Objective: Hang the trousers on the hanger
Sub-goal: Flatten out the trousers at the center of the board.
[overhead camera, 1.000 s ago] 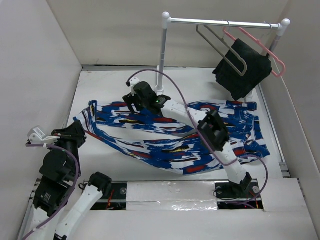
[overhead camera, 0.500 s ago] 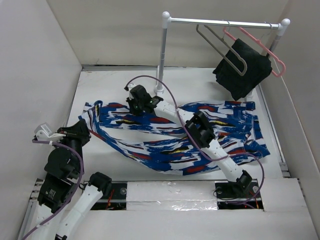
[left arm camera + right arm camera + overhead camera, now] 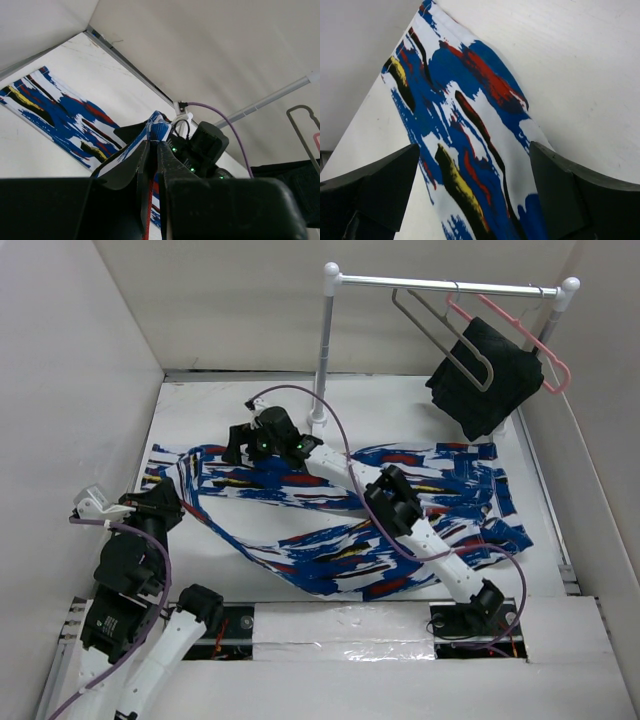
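1. While the trousers (image 3: 350, 530) lie partly spread across the middle of the counter (image 3: 220, 405), from near its left edge to near its right edge, with one end held up above it, the task reads as early. Nothing is draped on the hanger (image 3: 445, 338).
2. That hanger hangs bare on the rail (image 3: 450, 284) above the far right corner, just beside the pink hanger (image 3: 548, 358) carrying the black cloth (image 3: 490, 380). It is well apart from the trousers.
3. Near the left edge, the left pincer (image 3: 168, 502) is clamped tight on a thin fold of the printed fabric. Its wrist view shows the cloth edge pinched between the two fingers.
4. Toward the far left corner, the right pincer (image 3: 243, 448) is spread wide with nothing in it. Printed fabric sits directly below it.
5. My read on what's done: one end of the cloth gripped and raised, the far side drawn out straighter to the left. Left to do: a second grip, lifting the rest, getting the fabric over the hanger's lower bar, letting go.
6. Can't tell:
   - whether the right fingertips touch the fabric or hover over it
   - which end is the waistband
   - what lies under the right arm, which covers a strip of the trousers mid-counter
   - the hanger's lower end, which overlaps the black cloth from above
   - the whole hanger in the left wrist view, which cuts it off at the right border
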### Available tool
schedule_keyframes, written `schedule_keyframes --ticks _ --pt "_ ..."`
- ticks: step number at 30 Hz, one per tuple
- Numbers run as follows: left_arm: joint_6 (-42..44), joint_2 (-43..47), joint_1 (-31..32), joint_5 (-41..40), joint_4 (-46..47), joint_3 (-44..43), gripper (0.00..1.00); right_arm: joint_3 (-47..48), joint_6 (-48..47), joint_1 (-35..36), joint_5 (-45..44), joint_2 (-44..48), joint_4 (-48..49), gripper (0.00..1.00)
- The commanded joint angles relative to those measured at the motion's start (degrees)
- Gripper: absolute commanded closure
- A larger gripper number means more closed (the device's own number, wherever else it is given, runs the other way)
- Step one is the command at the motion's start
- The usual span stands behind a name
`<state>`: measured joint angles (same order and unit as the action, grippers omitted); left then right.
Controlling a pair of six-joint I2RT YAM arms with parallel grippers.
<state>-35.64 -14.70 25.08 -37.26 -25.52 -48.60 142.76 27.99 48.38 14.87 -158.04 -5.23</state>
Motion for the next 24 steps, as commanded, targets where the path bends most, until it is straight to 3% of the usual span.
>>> schedule_keyframes --ticks 1,5,6,9,10,12,13,14,16,20,24 --pt "1.36 -0.42 -0.38 0.69 3.90 0.00 1.00 -4.75 -2.92 -1.26 0.69 10.97 8.13 0.00" --pt "1.97 -0.42 -0.38 -0.10 4.42 -0.53 1.00 -19.93 -9.78 -1.97 -2.29 26.86 10.24 0.00" --pt "2.24 -0.51 -0.38 -0.88 4.25 -0.88 1.00 -30.16 -11.19 -1.97 -5.18 35.17 13.20 0.00" --pt "2.85 -0.68 -0.91 -1.16 4.33 -2.20 1.00 -45.85 -14.36 -2.50 -9.94 51.87 18.31 0.00" --pt "3.55 -0.60 -0.91 -0.81 4.68 -2.11 1.00 -56.95 -15.93 -3.11 -10.65 56.13 19.90 0.00" --pt "4.08 -1.20 -0.91 0.95 4.95 -2.20 1.00 -68.43 -17.08 -3.99 -12.75 64.83 23.58 0.02" --pt "4.26 -1.47 -0.91 1.39 4.60 -2.46 1.00 -79.54 -17.44 -4.52 -13.29 73.57 24.39 0.23" --pt "4.43 -1.82 -0.91 1.92 4.43 -2.55 1.00 -84.52 -17.01 -5.13 -14.34 78.10 24.31 0.52" --pt "4.96 -2.09 -0.91 3.76 5.21 -2.20 1.00 -97.59 -13.69 -7.85 -21.42 91.07 19.93 0.99" --pt "5.40 -2.09 -0.91 7.19 6.53 -2.03 1.00 -110.73 -7.08 -17.51 -32.95 110.68 1.35 1.00" --pt "5.84 -2.35 -0.91 8.87 7.41 -1.59 1.00 -115.85 -6.19 -30.86 -37.99 123.91 -7.86 1.00"
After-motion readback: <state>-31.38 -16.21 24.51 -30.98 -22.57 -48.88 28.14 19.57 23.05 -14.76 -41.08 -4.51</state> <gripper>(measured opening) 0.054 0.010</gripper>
